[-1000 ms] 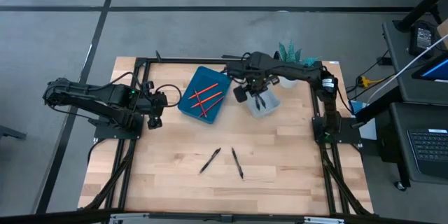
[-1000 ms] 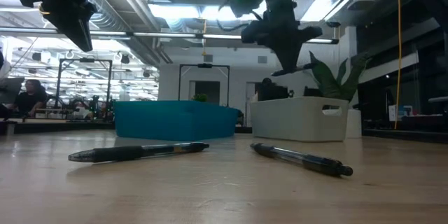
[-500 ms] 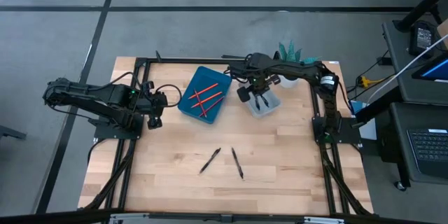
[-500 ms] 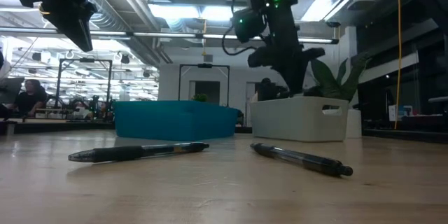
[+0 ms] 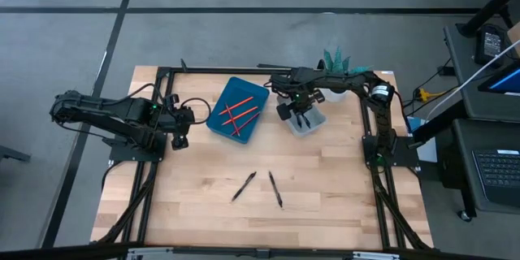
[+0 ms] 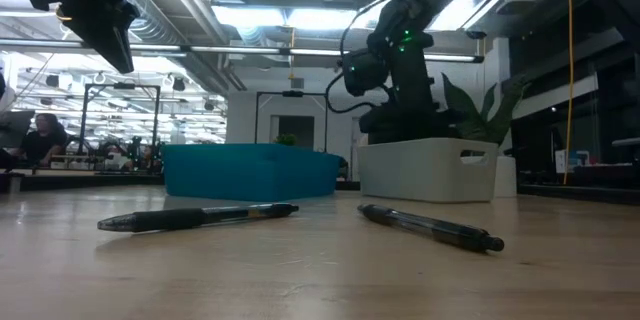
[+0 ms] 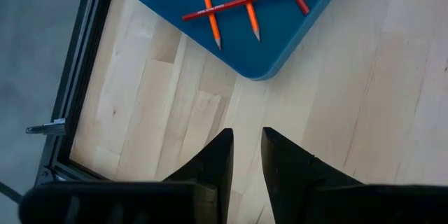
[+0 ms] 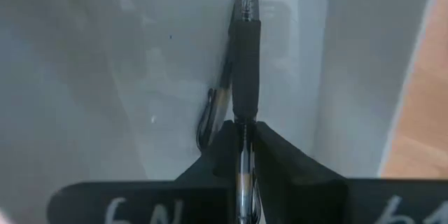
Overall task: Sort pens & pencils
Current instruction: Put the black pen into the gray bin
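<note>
pens (image 5: pixel 256 187): two lay loose on the desk (image 5: pixel 325 203) near its front, slanted and just apart. a third pen (image 8: pixel 246 63) was clamped between the fingers of the right claw (image 5: pixel 301 119), which was lowered into the white bin (image 5: pixel 307 123); another pen (image 8: pixel 213 108) lay in that bin beside it. the pencils (image 5: pixel 237 112) lay crossed in the blue tray (image 5: pixel 219 123). the left claw (image 5: pixel 179 140) hung left of the tray, slightly parted and gripping nothing.

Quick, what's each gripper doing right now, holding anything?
Left gripper: open slightly, empty, above bare table near the blue tray.
Right gripper: shut on a pen, down inside the white bin.
</note>
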Controlling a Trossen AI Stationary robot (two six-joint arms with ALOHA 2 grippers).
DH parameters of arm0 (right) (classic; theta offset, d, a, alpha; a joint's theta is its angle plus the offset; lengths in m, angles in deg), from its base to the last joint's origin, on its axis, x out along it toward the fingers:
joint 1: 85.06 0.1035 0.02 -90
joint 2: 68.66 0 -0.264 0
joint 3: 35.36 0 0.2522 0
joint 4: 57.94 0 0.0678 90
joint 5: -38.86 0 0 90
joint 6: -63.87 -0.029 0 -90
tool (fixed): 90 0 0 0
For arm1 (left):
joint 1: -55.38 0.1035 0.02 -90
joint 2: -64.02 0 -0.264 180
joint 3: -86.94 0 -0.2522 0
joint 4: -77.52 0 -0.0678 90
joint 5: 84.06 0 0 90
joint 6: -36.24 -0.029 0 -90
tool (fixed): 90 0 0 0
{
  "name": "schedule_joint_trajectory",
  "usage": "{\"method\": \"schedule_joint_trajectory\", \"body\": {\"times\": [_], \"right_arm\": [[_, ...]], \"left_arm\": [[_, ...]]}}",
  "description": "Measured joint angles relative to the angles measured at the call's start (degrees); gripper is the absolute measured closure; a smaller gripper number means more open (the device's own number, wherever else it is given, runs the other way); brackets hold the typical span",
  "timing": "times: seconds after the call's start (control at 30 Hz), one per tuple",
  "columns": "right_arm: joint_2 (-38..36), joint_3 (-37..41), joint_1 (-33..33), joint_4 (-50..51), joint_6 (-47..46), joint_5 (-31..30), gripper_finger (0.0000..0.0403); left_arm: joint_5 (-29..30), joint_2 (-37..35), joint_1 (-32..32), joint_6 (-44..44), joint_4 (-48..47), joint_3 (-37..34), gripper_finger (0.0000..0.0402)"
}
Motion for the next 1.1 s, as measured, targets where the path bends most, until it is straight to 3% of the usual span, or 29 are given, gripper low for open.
{"method": "schedule_joint_trajectory", "body": {"times": [0.17,0.67,1.1], "right_arm": [[-0.02,0.59,-0.18,-2.60,0.32,0.74,0.0372],[-0.02,-0.78,-0.41,-1.04,0.67,-0.42,0.0265],[-0.02,-20.41,2.82,20.74,-3.31,-0.19,0.0255]], "left_arm": [[0.03,0.00,0.00,0.00,0.12,0.00,0.0333],[0.08,0.02,0.00,0.02,1.64,-0.01,0.0333],[0.36,0.02,0.00,0.02,0.89,-0.02,0.0333]]}}
